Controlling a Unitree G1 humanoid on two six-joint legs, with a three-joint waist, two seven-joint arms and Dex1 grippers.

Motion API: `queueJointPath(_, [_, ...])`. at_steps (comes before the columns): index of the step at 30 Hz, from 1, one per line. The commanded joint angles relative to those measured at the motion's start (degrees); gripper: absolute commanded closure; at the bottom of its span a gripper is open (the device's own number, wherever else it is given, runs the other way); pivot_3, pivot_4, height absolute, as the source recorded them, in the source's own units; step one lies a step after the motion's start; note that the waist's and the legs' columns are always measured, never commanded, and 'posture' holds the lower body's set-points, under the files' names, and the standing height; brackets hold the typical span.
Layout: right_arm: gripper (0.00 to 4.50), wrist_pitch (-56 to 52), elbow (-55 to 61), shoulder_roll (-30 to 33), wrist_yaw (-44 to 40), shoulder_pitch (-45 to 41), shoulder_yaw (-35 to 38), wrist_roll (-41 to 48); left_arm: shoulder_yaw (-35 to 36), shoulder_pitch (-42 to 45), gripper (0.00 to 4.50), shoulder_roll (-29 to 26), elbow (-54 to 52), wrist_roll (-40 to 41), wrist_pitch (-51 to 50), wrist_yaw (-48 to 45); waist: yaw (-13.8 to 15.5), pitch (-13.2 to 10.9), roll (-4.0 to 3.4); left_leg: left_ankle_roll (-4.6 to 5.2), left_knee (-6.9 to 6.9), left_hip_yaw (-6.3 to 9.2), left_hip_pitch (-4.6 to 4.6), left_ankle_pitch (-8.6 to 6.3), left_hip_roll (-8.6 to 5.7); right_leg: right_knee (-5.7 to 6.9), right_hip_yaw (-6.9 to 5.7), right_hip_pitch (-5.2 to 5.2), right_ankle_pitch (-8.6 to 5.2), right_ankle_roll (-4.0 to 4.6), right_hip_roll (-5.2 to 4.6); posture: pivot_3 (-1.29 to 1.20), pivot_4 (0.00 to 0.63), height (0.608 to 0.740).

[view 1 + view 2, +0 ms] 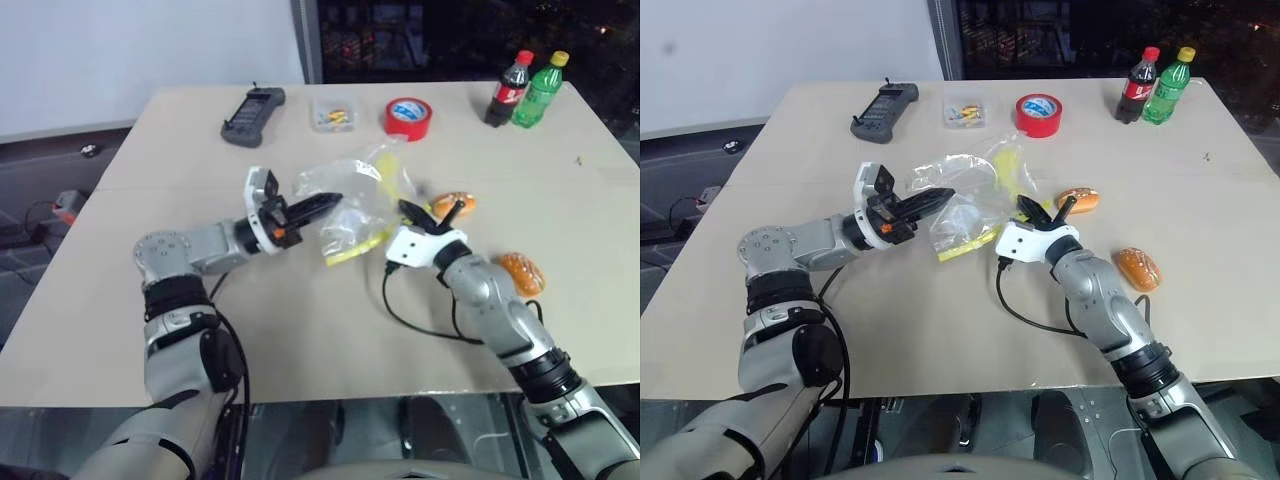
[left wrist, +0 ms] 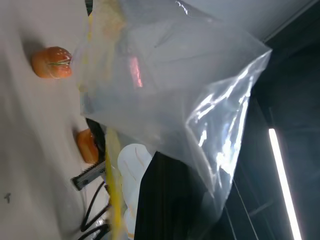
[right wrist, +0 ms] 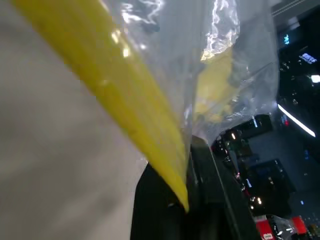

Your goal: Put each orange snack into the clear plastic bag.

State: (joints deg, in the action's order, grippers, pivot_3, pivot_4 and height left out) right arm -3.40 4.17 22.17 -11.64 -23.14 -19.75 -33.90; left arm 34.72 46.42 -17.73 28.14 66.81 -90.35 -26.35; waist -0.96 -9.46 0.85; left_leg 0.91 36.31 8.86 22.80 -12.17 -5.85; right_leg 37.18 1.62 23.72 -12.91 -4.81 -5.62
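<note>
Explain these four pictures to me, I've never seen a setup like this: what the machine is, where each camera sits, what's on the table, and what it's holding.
This is a humanoid robot with two arms, each ending in a two-fingered black gripper. Two pictures come from cameras in its head, looking down over the beige table. The other two come from cameras on its wrists.

The left gripper is shut on the clear plastic bag, lifting it. The right gripper is shut at the bag's yellow seal edge.

Two orange snacks lie on the table, outside the bag. Farther back are a black handheld controller, a small clear box, a red tape roll and two bottles.
</note>
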Motion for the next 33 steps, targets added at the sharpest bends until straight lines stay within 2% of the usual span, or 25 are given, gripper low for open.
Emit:
queueJointPath(1, [4.45,0.0,1.7,1.2,-2.9,-2.3,3.6,2.9,-2.6,-2.3,4.50,-0.6,-8.9,-4.4,9.6,0.6,-0.1,0.0,0.00,0.00,0.00,-0.05,-0.02,0.00,0.01,0.00,0.04,0.00,0.00,0.01,0.00,0.00,0.150,0.740])
queueJointPath(2, [4.45,-0.2,1.2,1.8,-4.4,-3.4,4.2,3.9,-4.9,-3.8,4.50,-1.6,-11.3,-7.1,13.0,-0.1,-0.2,0.0,0.00,-0.01,0.00,-0.11,-0.04,-0.01,0.02,0.01,0.09,0.00,0.01,0.01,0.00,0.00,0.150,0.740])
queueJointPath(5, [4.50,-1.4,-1.3,3.0,-8.8,-7.7,5.2,6.7,-10.4,-7.6,3.77,-4.5,-18.2,-12.5,20.0,-2.7,-0.4,0.0,-0.01,-0.01,-0.02,-0.25,-0.06,-0.01,0.05,0.02,0.20,0.03,0.04,0.07,0.04,0.00,0.150,0.740])
queueJointPath(6, [4.50,-1.3,-2.7,3.4,-9.8,-9.7,5.0,7.0,-14.3,-9.7,3.26,-6.5,-22.5,-15.4,23.2,-4.9,-0.5,0.0,-0.01,-0.01,-0.02,-0.27,-0.06,-0.01,0.06,0.02,0.22,0.05,0.05,0.08,0.05,0.00,0.150,0.740])
queueJointPath(7, [4.50,-2.1,-4.3,3.2,-11.5,-11.8,4.9,7.8,-19.7,-12.7,2.99,-9.4,-27.9,-21.2,29.6,-7.0,-0.6,0.0,0.01,-0.01,-0.02,-0.28,-0.06,-0.01,0.09,0.02,0.23,0.06,0.06,0.09,0.08,0.00,0.150,0.740])
queueJointPath(9, [4.50,-2.8,-7.0,3.2,-14.3,-14.7,4.3,8.6,-28.3,-17.8,2.10,-13.9,-35.6,-32.3,43.1,-9.5,-1.1,0.0,0.02,-0.02,-0.13,-0.44,-0.07,-0.02,0.13,0.01,0.38,0.12,0.09,0.15,0.10,0.00,0.150,0.740])
queueJointPath(10, [4.50,-4.8,-9.8,2.5,-16.1,-17.4,4.2,9.4,-32.3,-22.1,1.71,-16.7,-40.6,-40.3,53.9,-10.2,-1.1,0.0,0.02,-0.02,-0.20,-0.51,-0.12,-0.02,0.13,0.00,0.48,0.13,0.09,0.15,0.09,0.00,0.150,0.740])
queueJointPath(13, [4.50,-5.9,-16.8,1.4,-18.2,-23.5,3.6,9.7,-38.2,-29.8,1.71,-20.8,-47.5,-53.5,73.9,-11.5,-1.2,-0.1,0.01,-0.01,-0.45,-0.68,-0.14,-0.02,0.19,-0.25,0.66,0.19,0.18,0.28,0.13,0.00,0.150,0.740])
queueJointPath(17, [4.50,-6.6,-21.7,0.1,-19.7,-27.6,2.7,10.3,-41.4,-33.8,1.71,-20.0,-50.7,-61.4,83.6,-9.4,-0.7,-0.1,0.00,0.00,-0.57,-0.59,-0.03,-0.03,0.21,-0.34,0.57,0.33,0.19,0.30,0.14,0.00,0.150,0.740])
queueJointPath(21, [4.50,-8.5,-23.4,-2.5,-21.1,-30.1,2.4,11.3,-46.1,-33.3,1.71,-16.9,-51.0,-73.1,86.8,-2.9,-0.7,-0.1,-0.02,0.03,-0.59,-0.60,-0.02,-0.04,0.20,-0.34,0.55,0.33,0.20,0.29,0.16,0.00,0.150,0.740])
queueJointPath(28, [4.50,-11.0,-22.6,-4.6,-22.5,-31.1,1.9,12.0,-50.5,-31.4,1.71,-12.4,-48.1,-87.0,87.8,3.7,-0.9,-0.1,-0.03,0.03,-0.58,-0.58,-0.04,-0.04,0.20,-0.26,0.55,0.35,0.22,0.26,0.23,0.00,0.150,0.740])
queueJointPath(33, [4.50,-11.9,-21.9,-5.4,-22.9,-31.1,1.6,12.3,-52.0,-29.2,1.71,-10.2,-44.5,-92.8,88.3,6.2,-1.2,-0.1,-0.03,0.04,-0.56,-0.57,-0.05,-0.04,0.20,-0.19,0.55,0.36,0.22,0.25,0.25,0.00,0.150,0.740])
